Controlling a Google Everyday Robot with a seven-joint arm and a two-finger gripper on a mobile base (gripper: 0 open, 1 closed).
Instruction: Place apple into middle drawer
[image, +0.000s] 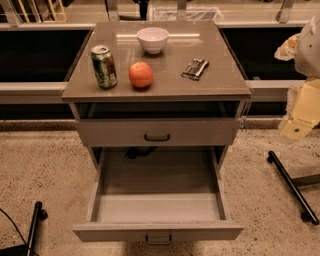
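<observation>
The apple (141, 74), round and orange-red, sits on the grey cabinet top (220, 82), left of centre near its front edge. The middle drawer (157, 231) is pulled out wide below; its long grey tray shows nothing inside. My gripper (300, 117) is the cream-coloured part at the right edge of the camera view. It is off to the right of the cabinet and higher than its top, well apart from the apple, and it holds nothing that I can see.
A green can (104, 66) stands left of the apple, a white bowl (152, 39) behind it, and a dark snack packet (195, 69) to its right. The upper drawer front with a black handle (157, 137) is shut. Black wheeled legs (292, 185) lie on the speckled floor to the right.
</observation>
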